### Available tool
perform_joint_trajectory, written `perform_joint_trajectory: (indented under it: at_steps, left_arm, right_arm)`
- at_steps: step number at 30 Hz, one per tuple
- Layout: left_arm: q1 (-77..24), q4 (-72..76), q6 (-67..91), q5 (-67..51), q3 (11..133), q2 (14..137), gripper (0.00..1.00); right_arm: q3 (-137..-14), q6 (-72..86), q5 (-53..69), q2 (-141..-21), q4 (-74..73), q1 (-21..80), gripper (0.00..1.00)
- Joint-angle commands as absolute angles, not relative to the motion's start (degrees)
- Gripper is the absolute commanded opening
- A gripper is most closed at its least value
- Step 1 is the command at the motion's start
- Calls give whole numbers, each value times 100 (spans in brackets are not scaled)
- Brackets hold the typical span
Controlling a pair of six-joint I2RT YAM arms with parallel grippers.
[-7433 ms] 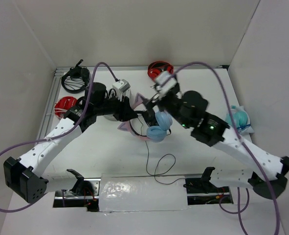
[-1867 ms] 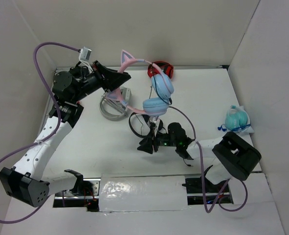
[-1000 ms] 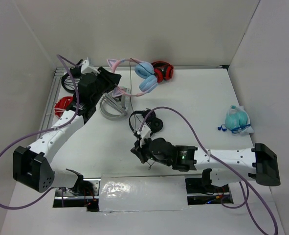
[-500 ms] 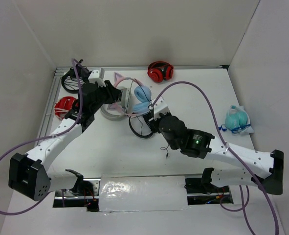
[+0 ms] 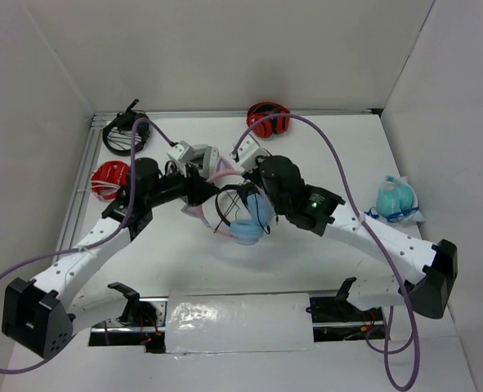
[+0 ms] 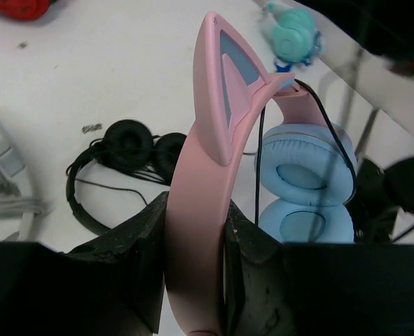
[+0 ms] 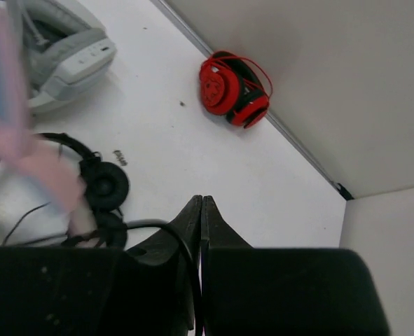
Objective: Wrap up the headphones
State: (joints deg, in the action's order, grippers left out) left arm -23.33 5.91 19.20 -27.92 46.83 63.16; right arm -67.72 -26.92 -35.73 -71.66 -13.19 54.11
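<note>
I judge this the winding step: my left pincer point(image 6: 196, 227) grips the pink-banded blue-cupped cat-ear headphones point(image 6: 308, 175); my right pincer point(image 7: 201, 210), closed, must next loop their thin dark cable point(image 6: 260, 168) around.

The headphones point(image 7: 14, 126) (pink headband only) appear blurred, cropped at left.

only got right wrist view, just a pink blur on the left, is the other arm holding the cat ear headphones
observer: yes, in the left wrist view the left gripper has its jaws clamped on the pink headband of the headphones
operator: where are the ear cups
observer: both blue ear cups hang side by side past the cat ear, with the thin dark cable running down beside them
operator: anything off to my right
observer: a teal bundle lies far out on that side in the top view
</note>
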Motion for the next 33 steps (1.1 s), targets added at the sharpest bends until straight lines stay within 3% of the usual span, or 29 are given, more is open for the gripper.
perform_joint_trajectory:
  at_steps: [1,10,13,15,24,27,28,33]
  left_arm:
    - [-2329,932,1442,-4016,4553,5837,0]
    - [-2338,932,1432,-5299,4526,5177,0]
    - [-2329,826,1555,-5685,4781,5282,0]
    - [-2347,887,1748,-5967,4921,5326,0]
    - [-2329,968,2487,-6425,5607,5371,0]
    - [-2329,749,2549,-6145,5897,5239,0]
    - [-2338,634,2531,-6039,5984,5203,0]
    - [-2347,97,2303,-5521,6267,4993,0]
  right_arm:
    - [-7102,-2848,-3332,-7005,-537,4835,9]
    - [-6180,-2242,154,-6258,-115,3560,27]
    - [-5889,-2163,1097,-6161,-26,3349,28]
    - [-5731,-2145,1675,-6231,237,3287,24]
    - [-5414,-1653,2513,-6969,949,3278,26]
    - [-5152,-1398,2505,-7145,1352,3278,10]
    - [-5055,-1302,2340,-7128,1736,3287,0]
    - [-4544,-660,1110,-6707,2593,3261,0]
